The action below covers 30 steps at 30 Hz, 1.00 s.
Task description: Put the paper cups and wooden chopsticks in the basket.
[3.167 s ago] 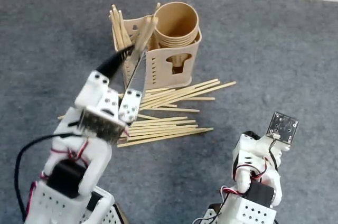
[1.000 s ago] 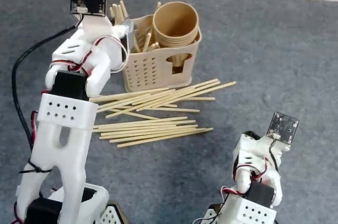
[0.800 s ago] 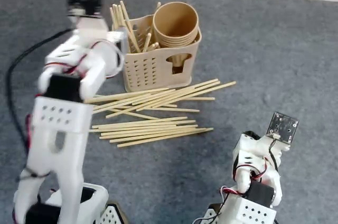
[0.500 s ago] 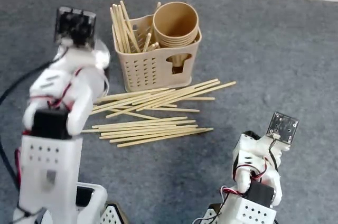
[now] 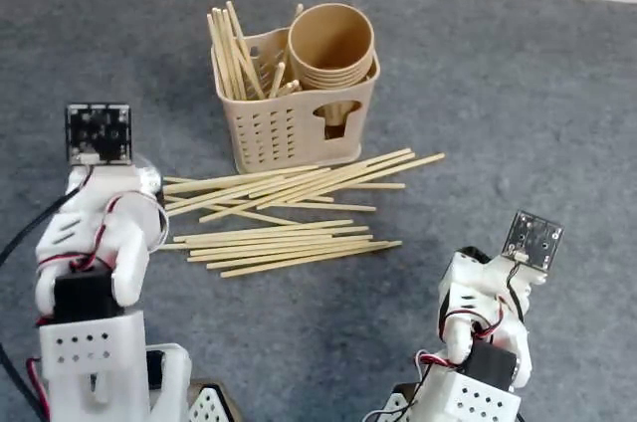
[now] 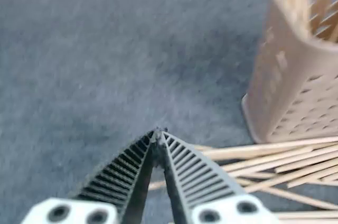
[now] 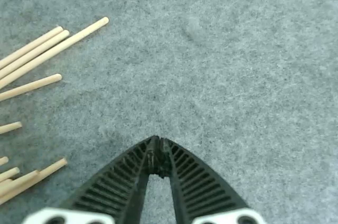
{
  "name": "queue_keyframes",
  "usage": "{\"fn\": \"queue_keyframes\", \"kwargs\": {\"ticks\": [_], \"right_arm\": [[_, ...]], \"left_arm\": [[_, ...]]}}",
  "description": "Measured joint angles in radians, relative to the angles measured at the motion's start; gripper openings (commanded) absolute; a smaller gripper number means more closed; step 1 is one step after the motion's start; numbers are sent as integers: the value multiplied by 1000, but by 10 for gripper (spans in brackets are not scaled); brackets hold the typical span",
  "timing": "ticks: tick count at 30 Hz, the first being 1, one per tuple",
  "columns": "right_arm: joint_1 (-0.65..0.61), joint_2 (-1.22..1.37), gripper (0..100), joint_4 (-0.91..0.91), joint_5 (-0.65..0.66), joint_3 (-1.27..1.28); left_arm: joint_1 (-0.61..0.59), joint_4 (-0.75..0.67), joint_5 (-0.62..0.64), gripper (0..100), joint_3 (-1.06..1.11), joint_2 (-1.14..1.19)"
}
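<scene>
Chopsticks [image 6: 285, 161] lie just beside the closed left end effector [image 6: 158, 134].

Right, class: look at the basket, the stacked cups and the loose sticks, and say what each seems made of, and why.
Basket: probably moulded plastic, matte beige, with even rows of slots. Cups: likely paper, dull tan, thin rims nested together. Sticks: seemingly bare wood, pale, no shine.

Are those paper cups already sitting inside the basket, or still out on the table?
Inside. The stacked paper cups stand upright in the basket, their rims rising above its wall.
</scene>
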Motion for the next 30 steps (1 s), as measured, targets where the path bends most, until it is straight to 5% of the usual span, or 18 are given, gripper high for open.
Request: {"fn": "queue_keyframes", "kwargs": {"ticks": [18,30], "right_arm": [[0,0,5,0,0,0],[-34,0,5,0,0,0]], "left_arm": [[-144,0,-6,8,430,-229],[-172,-20,-6,8,684,-614]]}}
